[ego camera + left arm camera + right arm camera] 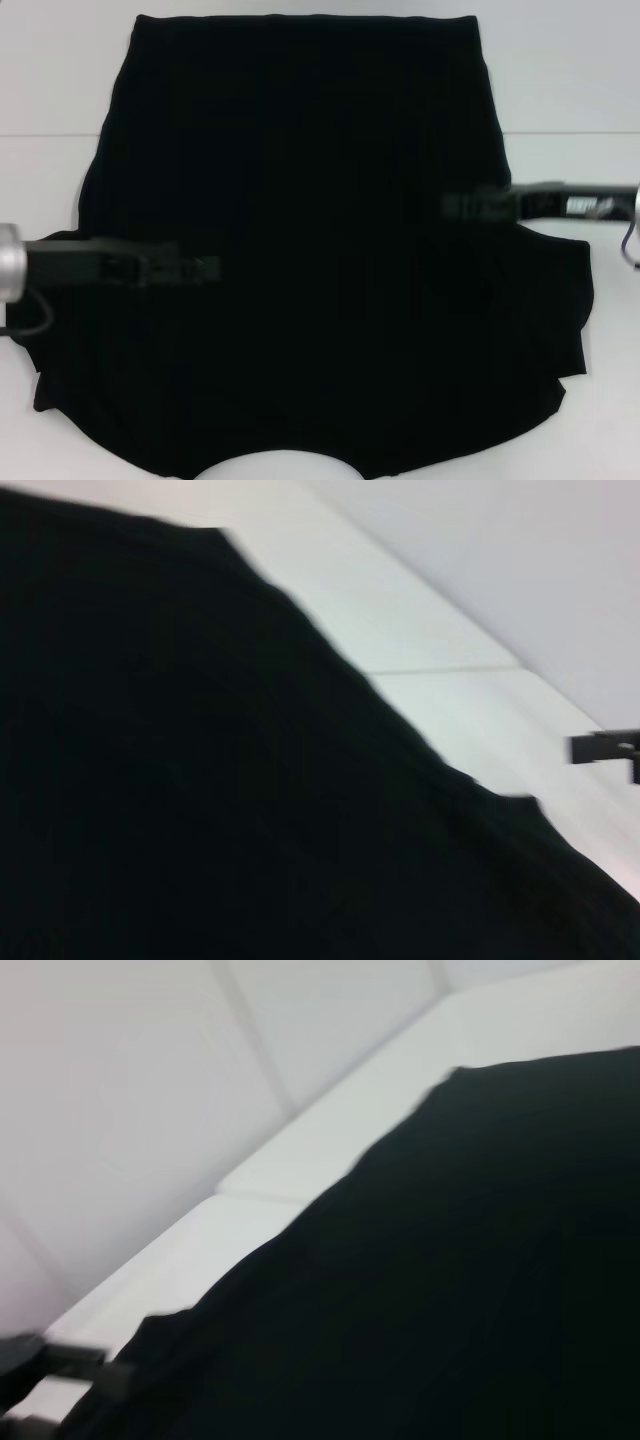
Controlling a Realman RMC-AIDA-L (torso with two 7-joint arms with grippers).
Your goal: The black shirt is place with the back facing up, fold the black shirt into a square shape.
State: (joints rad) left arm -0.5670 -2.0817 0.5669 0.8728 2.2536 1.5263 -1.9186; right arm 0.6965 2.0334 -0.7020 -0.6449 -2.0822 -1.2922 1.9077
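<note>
So far the shirt lies flat, unfolded. Left gripper at nine o'clock, right gripper at three; I cannot tell their openings.

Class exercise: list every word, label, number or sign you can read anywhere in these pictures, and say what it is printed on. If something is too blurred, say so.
Black shirt: no lettering shows on the side facing up.
Right arm, just behind the right claw: a small pale marking on the arm, too blurred to read.
Left claw and its arm: no readable text.
White table: no text.
</note>
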